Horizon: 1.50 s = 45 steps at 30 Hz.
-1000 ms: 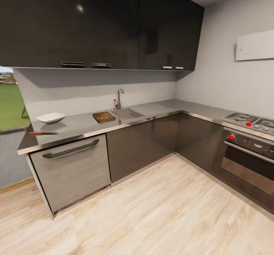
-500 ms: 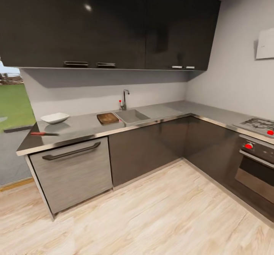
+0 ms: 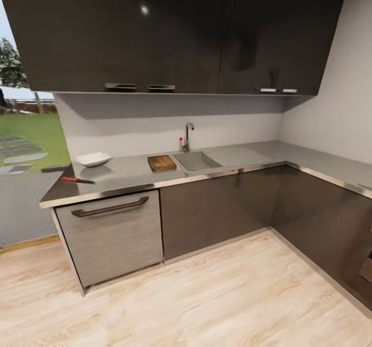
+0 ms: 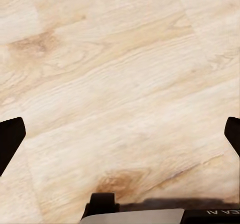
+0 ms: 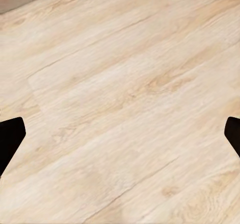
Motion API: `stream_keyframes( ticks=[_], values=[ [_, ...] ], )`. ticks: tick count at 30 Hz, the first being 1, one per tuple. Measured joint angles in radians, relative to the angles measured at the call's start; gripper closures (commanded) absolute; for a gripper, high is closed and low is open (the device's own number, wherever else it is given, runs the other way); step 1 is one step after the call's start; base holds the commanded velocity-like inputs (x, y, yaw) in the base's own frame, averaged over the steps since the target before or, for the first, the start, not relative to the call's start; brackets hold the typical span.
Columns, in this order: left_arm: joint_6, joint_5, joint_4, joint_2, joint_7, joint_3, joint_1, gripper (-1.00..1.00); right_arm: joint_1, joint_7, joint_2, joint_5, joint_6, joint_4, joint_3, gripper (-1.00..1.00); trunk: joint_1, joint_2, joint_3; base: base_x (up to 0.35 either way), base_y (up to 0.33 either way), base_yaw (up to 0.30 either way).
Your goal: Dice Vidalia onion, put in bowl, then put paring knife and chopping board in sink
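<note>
Across the room runs the grey countertop (image 3: 129,174) over dark cabinets. Set into it is the sink (image 3: 196,162), with its chrome tap (image 3: 188,135) behind; the onion is hidden inside the basin. Just left of the sink lies the brown chopping board (image 3: 161,163). The white bowl (image 3: 93,159) stands further left, and the paring knife (image 3: 76,180) with its red handle lies near the counter's left front edge. My left gripper (image 4: 120,139) is open over the wooden floor, dark fingertips (image 4: 10,136) wide apart. My right gripper (image 5: 120,136) is open too, above bare floor.
A grey dishwasher front (image 3: 111,233) with a dark handle sits under the knife. Dark wall cabinets (image 3: 181,31) hang above the counter. The counter turns a corner along the right wall (image 3: 330,174). Pale wooden floor (image 3: 206,295) stretches between me and the cabinets. A window onto grass (image 3: 31,135) is at the left.
The whole view has swung left: the counter, sink and board have shifted rightward in the picture and the stove and oven have left the frame. Nothing on the counter has moved.
</note>
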<state>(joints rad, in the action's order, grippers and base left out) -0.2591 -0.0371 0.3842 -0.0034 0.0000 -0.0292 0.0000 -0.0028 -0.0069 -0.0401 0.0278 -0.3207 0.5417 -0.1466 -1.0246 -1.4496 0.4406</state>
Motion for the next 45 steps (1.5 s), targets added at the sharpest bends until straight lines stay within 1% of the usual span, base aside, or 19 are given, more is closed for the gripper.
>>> stream_keyframes(
  ticks=[45],
  values=[
    [0.0, 0.0, 0.001, 0.002, 0.0, 0.001, 0.0, -1.0, 0.0, -0.001, 0.001, -0.001, 0.0, 0.0, 0.0, -1.0, 0.0, 0.0, 0.0, 0.226, -0.188, 0.282]
  ],
)
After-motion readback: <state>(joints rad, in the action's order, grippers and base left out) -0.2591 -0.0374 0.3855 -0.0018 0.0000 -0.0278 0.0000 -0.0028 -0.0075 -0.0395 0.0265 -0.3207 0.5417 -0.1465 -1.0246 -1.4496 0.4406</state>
